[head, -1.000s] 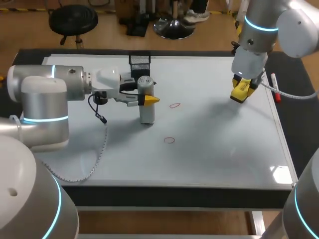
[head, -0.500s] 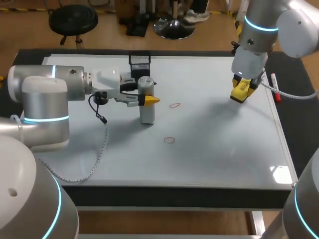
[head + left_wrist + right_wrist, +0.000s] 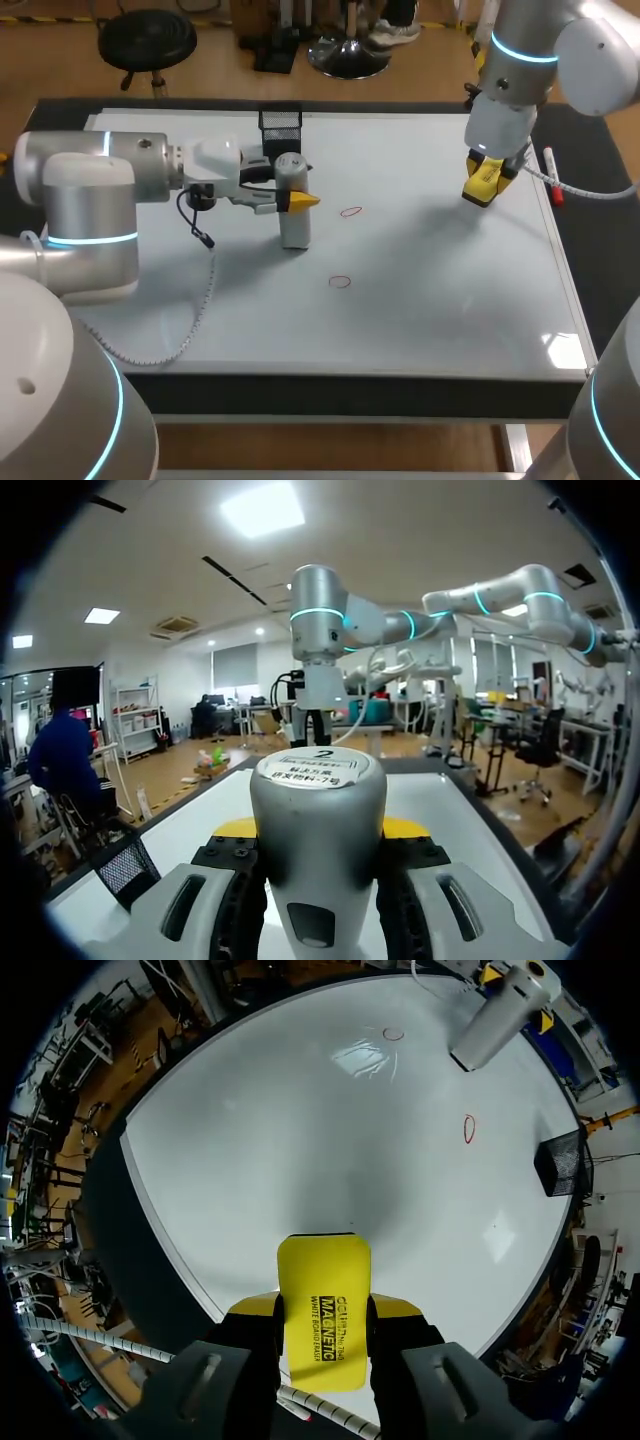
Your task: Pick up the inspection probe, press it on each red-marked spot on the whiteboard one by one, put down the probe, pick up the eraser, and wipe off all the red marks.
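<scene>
The probing step seemed to be in hand; the left gripper (image 3: 300,201) was clamped on the inspection probe (image 3: 318,820), which stood upright on the whiteboard (image 3: 430,290), near the farther red mark (image 3: 350,212) but not on it; the next move called for lifting it over that mark, then onto the nearer red mark (image 3: 340,282); the left arm reached in level, wrist horizontal; the right gripper (image 3: 485,185) pointed down over the board's right side, closed on the yellow eraser (image 3: 323,1305), probably clear of the surface.
</scene>
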Controlling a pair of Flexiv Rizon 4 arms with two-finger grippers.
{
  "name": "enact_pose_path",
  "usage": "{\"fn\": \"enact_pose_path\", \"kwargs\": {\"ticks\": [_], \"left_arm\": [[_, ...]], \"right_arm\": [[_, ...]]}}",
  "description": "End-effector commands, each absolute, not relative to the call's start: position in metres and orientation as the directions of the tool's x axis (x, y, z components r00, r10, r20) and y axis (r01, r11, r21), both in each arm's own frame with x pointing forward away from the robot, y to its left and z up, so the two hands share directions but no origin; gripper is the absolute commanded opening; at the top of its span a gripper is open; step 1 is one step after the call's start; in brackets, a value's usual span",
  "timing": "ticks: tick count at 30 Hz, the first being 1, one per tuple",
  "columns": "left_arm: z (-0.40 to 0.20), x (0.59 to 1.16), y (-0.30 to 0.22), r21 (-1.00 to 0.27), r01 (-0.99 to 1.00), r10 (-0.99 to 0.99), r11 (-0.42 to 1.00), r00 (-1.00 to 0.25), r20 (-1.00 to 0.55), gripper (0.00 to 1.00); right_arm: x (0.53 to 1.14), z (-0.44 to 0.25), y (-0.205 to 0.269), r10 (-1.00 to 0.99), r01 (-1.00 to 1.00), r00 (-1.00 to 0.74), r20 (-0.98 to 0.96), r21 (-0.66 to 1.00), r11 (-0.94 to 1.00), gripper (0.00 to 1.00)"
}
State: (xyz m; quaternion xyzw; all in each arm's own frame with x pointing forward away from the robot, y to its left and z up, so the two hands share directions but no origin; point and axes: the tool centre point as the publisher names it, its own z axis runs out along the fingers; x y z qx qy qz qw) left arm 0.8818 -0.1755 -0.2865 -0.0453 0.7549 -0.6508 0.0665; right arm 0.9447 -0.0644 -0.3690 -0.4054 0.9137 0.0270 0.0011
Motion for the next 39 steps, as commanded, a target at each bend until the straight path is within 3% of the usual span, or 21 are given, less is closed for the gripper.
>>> {"fn": "enact_pose_path", "kwargs": {"ticks": [1,17,39], "left_arm": [[-0.282,0.877,-0.173,-0.989,0.024,-0.175,0.146,-0.983,-0.049,0.00],[-0.257,0.872,-0.131,-0.987,0.029,-0.304,0.161,-0.950,-0.077,0.00],[-0.246,0.852,-0.012,-0.984,0.015,-0.522,0.180,-0.846,-0.109,0.00]], "right_arm": [[0.945,-0.369,-0.065,-0.742,-0.742,-0.670,-0.022,0.046,0.668,0.00],[0.945,-0.369,-0.065,-0.742,-0.742,-0.670,-0.022,0.046,0.668,0.00],[0.945,-0.369,-0.065,-0.742,-0.742,-0.670,-0.022,0.046,0.668,0.00]]}}
